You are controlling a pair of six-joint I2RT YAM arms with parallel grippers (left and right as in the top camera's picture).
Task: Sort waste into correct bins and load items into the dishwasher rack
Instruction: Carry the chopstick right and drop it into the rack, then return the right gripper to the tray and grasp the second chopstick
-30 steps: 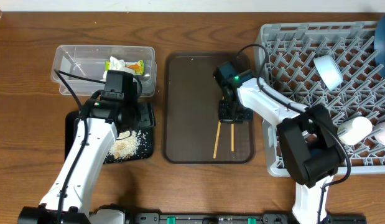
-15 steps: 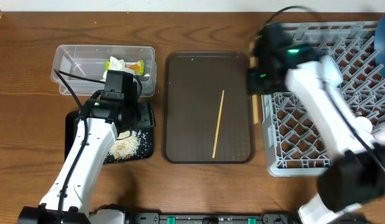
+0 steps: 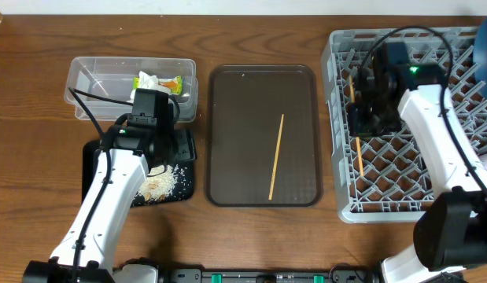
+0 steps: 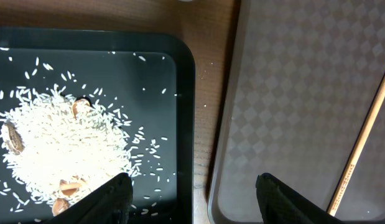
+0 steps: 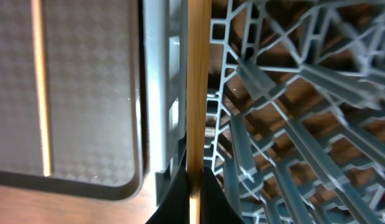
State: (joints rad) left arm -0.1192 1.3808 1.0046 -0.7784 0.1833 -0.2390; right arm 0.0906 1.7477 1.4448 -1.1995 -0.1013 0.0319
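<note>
Chopstick (image 5: pixel 198 74) is hanging pinched in right hand (image 5: pixel 193 190) over dishwasher rack (image 3: pixel 341 208); light, stiff, slick wood, so mid-shaft grip is looking safest.

The tub (image 3: pixel 94 85) sits near the far-left corner, the flat tray (image 3: pixel 186 178) holding rice (image 3: pixel 159 185) just before it. The serving tray (image 3: pixel 231 118) lies mid-bench with one chopstick (image 3: pixel 276 156) on it; the rack (image 3: pixel 337 157) fills the right edge
</note>
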